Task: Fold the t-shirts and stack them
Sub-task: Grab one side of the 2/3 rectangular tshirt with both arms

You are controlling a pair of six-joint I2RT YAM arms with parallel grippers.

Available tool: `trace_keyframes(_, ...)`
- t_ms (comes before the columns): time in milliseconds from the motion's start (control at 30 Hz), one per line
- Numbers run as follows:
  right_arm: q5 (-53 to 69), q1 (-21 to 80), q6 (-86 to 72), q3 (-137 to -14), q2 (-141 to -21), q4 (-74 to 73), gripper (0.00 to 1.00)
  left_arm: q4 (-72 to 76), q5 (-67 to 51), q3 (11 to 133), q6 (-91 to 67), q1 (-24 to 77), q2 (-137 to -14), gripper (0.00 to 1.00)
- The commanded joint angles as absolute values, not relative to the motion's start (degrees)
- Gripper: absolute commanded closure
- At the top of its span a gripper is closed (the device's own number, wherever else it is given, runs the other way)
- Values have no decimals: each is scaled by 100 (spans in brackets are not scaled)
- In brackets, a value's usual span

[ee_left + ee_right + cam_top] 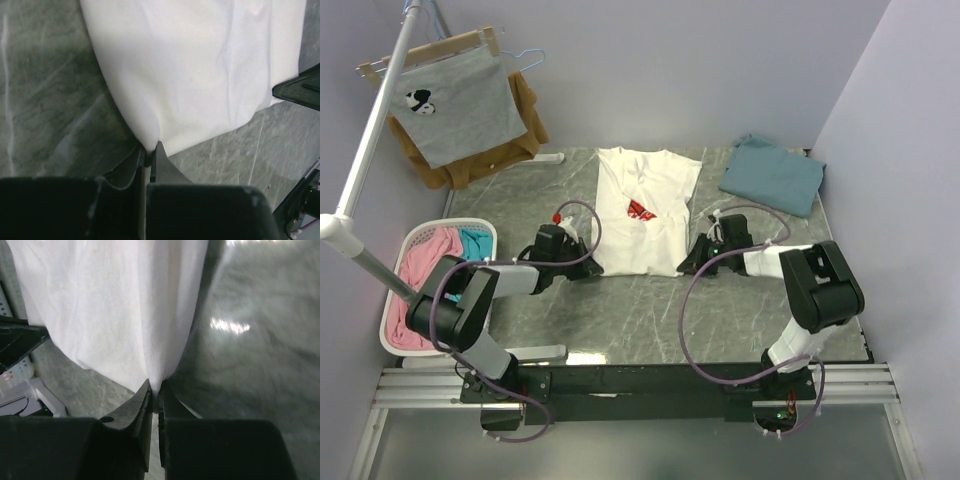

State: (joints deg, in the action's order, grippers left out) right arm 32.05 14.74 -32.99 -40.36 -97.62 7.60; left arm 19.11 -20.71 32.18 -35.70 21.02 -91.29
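White cloth is caught in both pairs of jaws. The left jaws are pressed together with only a sliver between them, and they pinch the near left corner of the white t-shirt (645, 215) at its hem. The right jaws are closed the same way on the near right corner. From each pinch the fabric fans out forward, away from the jaws. The rest of the shirt lies spread on the grey marbled desk (620, 320), straight ahead of the jaws and between the two pairs, with its collar end farthest from them. Its red logo (641, 209) sits ahead of the jaws, roughly midway between them. In each wrist view the dark tip of the other pair of jaws shows at the opposite corner of the hem.

The teal-blue t-shirt (775, 172) lies folded on the desk well beyond the right jaws and off to their right, apart from the white one and clear of both pairs. Left of the left jaws, by the desk's edge, stands a white laundry basket (455, 227) with pink and turquoise cloth in it. Far beyond the left jaws a grey shirt (455, 105) with a black-and-white mark hangs on a rack over a brown garment (525, 125).
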Motion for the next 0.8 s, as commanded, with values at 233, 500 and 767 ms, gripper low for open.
trace_keyframes(233,1715,1775,-3788,-3156,-8096,-1123,100,-139,-1987,2541,-4139,2408,-7455,99)
trace_keyframes(500,1195,1960,-4245,-2725,-7095,-1626,67,-527,-1741,2004,-4772,3015,-6198,69)
trace_keyframes(767,1283,1960,-4430,-2426,-6943,-1328,43,-176,-1705,1837,-4781,3050,-6389,29)
